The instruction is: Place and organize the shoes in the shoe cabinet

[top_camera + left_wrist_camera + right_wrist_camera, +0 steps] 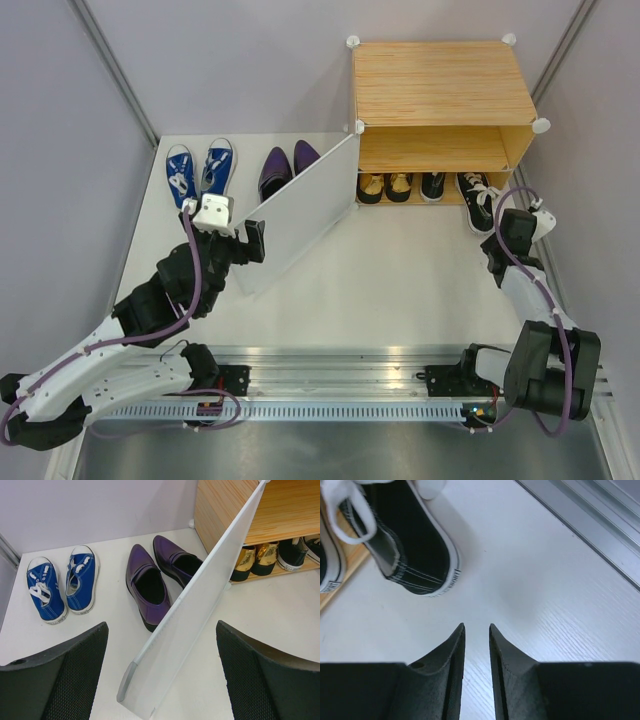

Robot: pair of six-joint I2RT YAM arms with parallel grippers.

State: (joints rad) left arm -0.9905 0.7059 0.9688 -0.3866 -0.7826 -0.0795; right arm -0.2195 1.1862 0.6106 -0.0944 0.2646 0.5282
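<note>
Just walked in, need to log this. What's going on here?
Two robot arms are filling a shoe cabinet. Gold shoes and black shoes sit on its lower shelf, one black shoe poking out. Blue sneakers and purple shoes wait on the table beside the open door. The left claw, open, straddles the door's edge; the right claw, nearly closed and empty, hovers near that black shoe.

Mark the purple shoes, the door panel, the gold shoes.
purple shoes (138, 563): left wrist view, nearer shoe's toe.
door panel (300, 215): top view, panel's middle.
gold shoes (245, 560): left wrist view, left shoe's heel.
</note>
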